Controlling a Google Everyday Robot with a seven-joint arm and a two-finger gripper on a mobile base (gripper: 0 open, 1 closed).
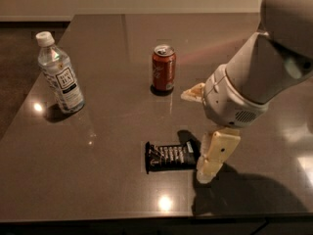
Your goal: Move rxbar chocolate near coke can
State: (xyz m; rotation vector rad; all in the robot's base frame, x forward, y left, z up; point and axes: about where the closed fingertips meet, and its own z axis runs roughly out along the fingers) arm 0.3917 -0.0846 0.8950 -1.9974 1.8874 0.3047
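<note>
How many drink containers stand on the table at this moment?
2. The coke can stands near the table's middle, the water bottle at its left. The arm may hide something at right. The gripper is at the rxbar chocolate's right end.

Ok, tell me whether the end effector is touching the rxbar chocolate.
No. In the camera view the end effector overlaps the right end of the rxbar chocolate, but it is still above the bar.

My pincer [195, 135] hangs low over the table [112, 48], fingers [217, 151] spread wide. The black snack bar [168, 156] lies just left of my lower finger. The soda can [163, 68] stands beyond my upper finger, the water bottle [61, 77] well off left.
</note>
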